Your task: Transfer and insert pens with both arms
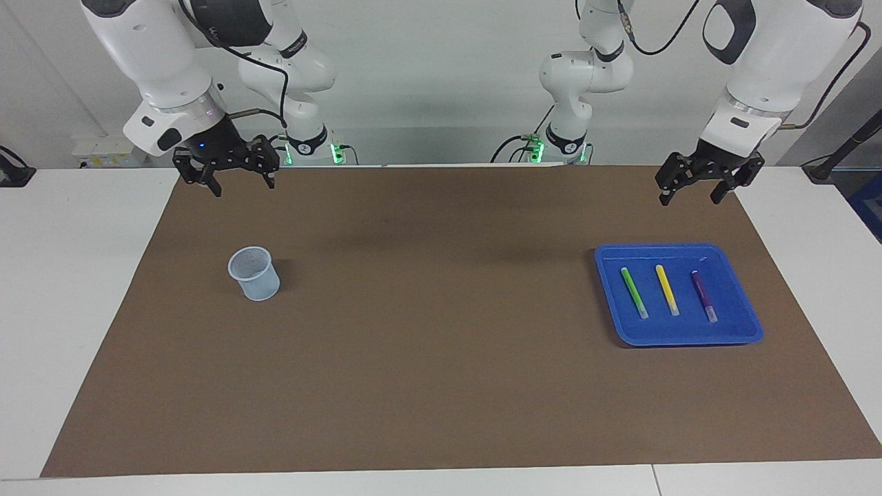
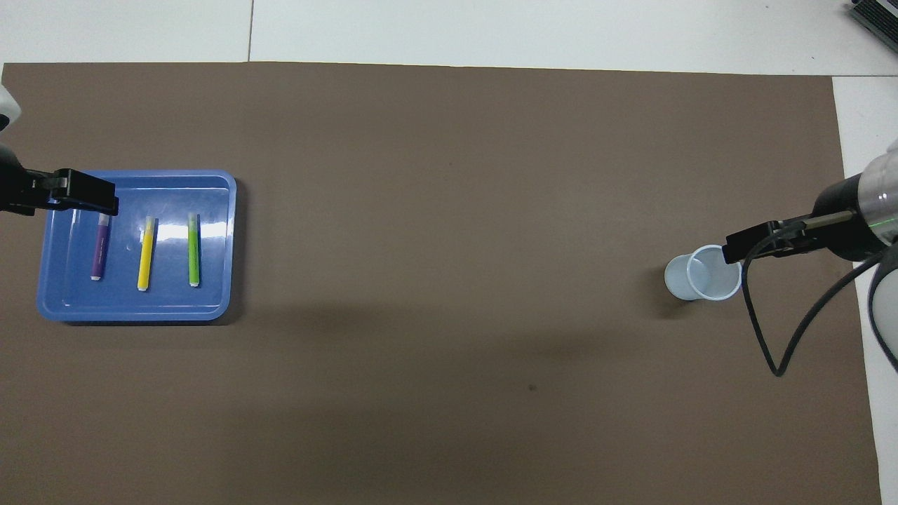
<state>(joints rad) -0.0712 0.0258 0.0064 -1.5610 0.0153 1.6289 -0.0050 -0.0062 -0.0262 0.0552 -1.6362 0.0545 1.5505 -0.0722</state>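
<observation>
Facing view: your three pens, green (image 1: 634,292), yellow (image 1: 667,289) and purple (image 1: 703,295), lie parallel in the blue tray (image 1: 747,329) at lower right, whitish ends toward the frame's bottom. They look light, stiff and slick, so pinch mid-barrel. The left claw (image 1: 692,189) hangs wide and empty above the tray; the right claw (image 1: 241,179) waits wide, upper left.

Overhead view: the pens' long axes run up-down in the tray at left, whitish ends uppermost; the cup (image 2: 703,276) stands at right.

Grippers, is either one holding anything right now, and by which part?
Nothing is held. The left gripper and right gripper are both open and empty, up over the mat; all three pens lie in the tray.
</observation>
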